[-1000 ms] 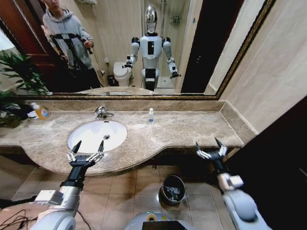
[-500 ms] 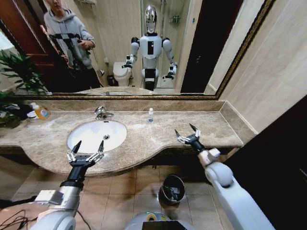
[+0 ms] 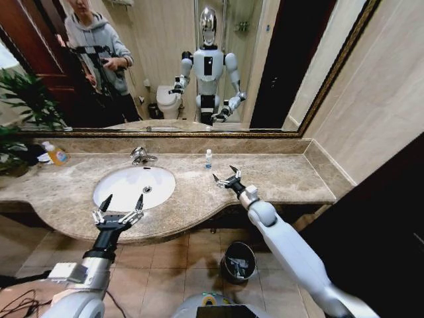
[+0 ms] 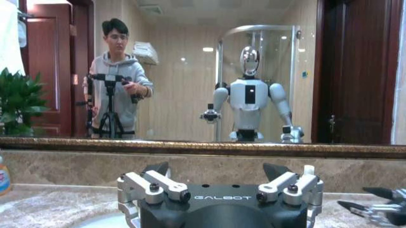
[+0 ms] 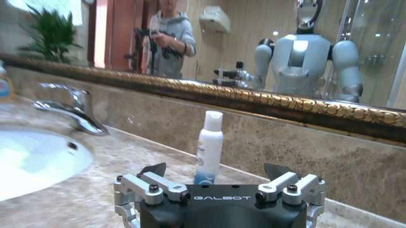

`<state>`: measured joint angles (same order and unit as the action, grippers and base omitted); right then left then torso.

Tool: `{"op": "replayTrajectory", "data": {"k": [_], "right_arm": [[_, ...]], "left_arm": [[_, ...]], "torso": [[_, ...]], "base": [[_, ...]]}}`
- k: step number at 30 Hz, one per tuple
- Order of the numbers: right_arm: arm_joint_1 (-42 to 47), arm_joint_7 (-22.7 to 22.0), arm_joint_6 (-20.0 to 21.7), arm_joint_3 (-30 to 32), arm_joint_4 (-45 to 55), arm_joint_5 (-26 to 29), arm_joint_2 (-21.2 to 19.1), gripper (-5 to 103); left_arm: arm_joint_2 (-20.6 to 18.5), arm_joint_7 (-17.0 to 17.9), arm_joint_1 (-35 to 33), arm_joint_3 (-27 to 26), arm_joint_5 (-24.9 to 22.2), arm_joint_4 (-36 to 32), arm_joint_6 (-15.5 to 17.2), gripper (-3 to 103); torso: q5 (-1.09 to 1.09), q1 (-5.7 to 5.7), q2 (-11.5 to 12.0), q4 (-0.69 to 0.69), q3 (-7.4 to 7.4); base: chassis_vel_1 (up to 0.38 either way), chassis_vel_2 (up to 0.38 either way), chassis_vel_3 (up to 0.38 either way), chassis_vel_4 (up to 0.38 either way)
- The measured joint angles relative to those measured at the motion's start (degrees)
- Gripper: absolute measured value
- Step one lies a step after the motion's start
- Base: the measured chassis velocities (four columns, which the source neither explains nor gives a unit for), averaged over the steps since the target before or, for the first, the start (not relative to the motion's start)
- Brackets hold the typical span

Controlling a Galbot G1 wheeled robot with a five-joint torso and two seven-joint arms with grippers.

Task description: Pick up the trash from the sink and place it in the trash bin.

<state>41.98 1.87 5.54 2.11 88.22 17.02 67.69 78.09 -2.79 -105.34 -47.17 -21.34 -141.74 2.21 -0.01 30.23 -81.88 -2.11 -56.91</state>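
Observation:
The white oval sink (image 3: 126,192) looks bare around its drain (image 3: 147,189). One piece of trash, a small white-capped bottle (image 3: 208,159), stands upright on the marble counter by the back wall, right of the tap (image 3: 140,156). My right gripper (image 3: 227,177) hovers open over the counter just in front and to the right of that bottle; the right wrist view shows the bottle (image 5: 208,147) upright, beyond the open right gripper (image 5: 216,170). My left gripper (image 3: 121,211) is open at the counter's front edge, before the sink. The trash bin (image 3: 227,252) stands on the floor below, with pale bits inside.
An orange-yellow soap bottle (image 3: 56,154) and a potted plant (image 3: 23,106) sit at the counter's far left. A mirror runs along the back wall. A dark wall panel (image 3: 391,218) stands on the right. The marble counter (image 3: 278,175) stretches to the right.
My right arm has swung from the counter's right front edge leftward and forward over the counter, ending near the small bottle. The left arm has not moved.

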Motion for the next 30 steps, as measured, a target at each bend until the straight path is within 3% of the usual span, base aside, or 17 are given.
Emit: {"op": "replayTrajectory", "data": {"k": [9, 18, 30], "right_arm": [[-7.3, -0.5, 0.6, -5.2, -8.2, -0.8, 3.1, 100], [-11.9, -1.5, -0.2, -5.6, -16.2, 0.3, 10.5, 100], [-13.3, -2.4, -1.2, -2.1, -20.5, -1.3, 11.5, 100]], "left_arm": [[0.0, 0.0, 0.0, 0.0, 0.0, 0.0, 0.0, 100], [0.0, 0.0, 0.0, 0.0, 0.0, 0.0, 0.0, 100], [0.0, 0.0, 0.0, 0.0, 0.0, 0.0, 0.0, 100]], "torso": [[0.00, -0.01, 0.0, 0.00, 0.00], [0.00, -0.01, 0.0, 0.00, 0.00], [0.00, -0.01, 0.0, 0.01, 0.01]], "base": [[0.000, 0.000, 0.000, 0.000], [0.000, 0.000, 0.000, 0.000], [0.000, 0.000, 0.000, 0.000]]}}
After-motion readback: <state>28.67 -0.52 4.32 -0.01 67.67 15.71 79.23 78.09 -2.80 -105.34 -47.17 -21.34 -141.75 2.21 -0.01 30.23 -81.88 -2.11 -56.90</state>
